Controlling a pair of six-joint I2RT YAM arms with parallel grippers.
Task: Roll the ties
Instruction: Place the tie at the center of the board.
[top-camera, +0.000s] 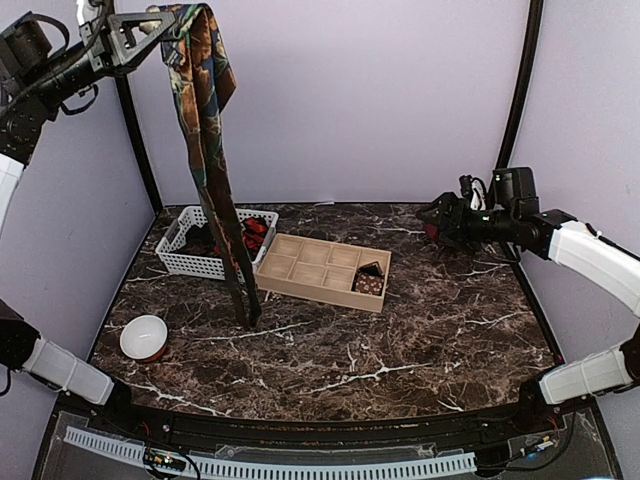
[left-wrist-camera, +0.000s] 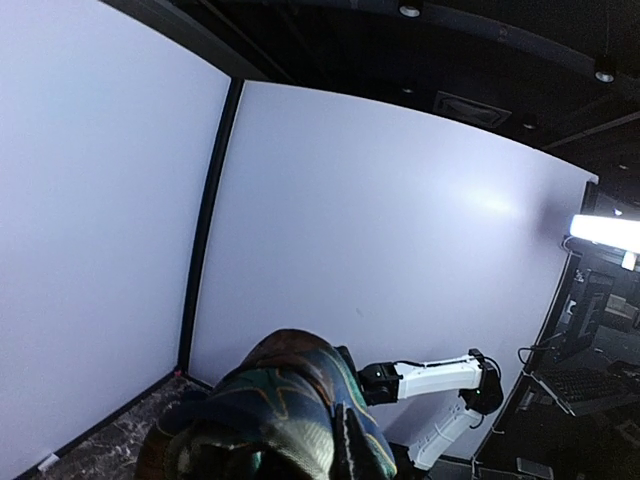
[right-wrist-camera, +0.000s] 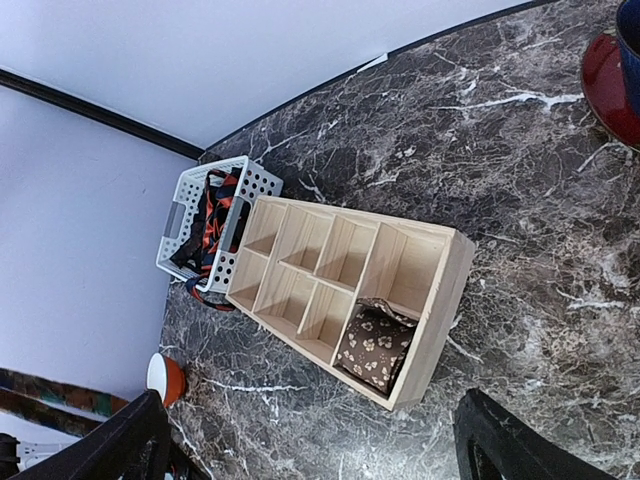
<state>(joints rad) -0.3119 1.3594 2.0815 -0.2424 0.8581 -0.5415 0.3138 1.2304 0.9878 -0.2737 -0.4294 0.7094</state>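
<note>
A brown-orange tie with green patches (top-camera: 205, 110) hangs from my left gripper (top-camera: 150, 30), which is raised high at the back left and shut on its upper part. The tie's narrow end reaches the table just in front of the white basket (top-camera: 180, 262). In the left wrist view the tie (left-wrist-camera: 280, 410) drapes over the jaws and hides them. A rolled brown dotted tie (top-camera: 370, 283) (right-wrist-camera: 375, 345) sits in the near right compartment of the wooden tray (top-camera: 300, 287) (right-wrist-camera: 445, 300). Red-and-black ties (top-camera: 252, 233) (right-wrist-camera: 210, 215) lie in the basket. My right gripper (top-camera: 435, 215) (right-wrist-camera: 320, 450) hovers open at the right, above the table.
A white bowl with a red outside (top-camera: 144, 337) (right-wrist-camera: 165, 378) stands near the front left. A red saucer with a blue cup (right-wrist-camera: 610, 60) sits by the right gripper. The wooden tray's other compartments hold nothing. Purple walls and black posts enclose the table.
</note>
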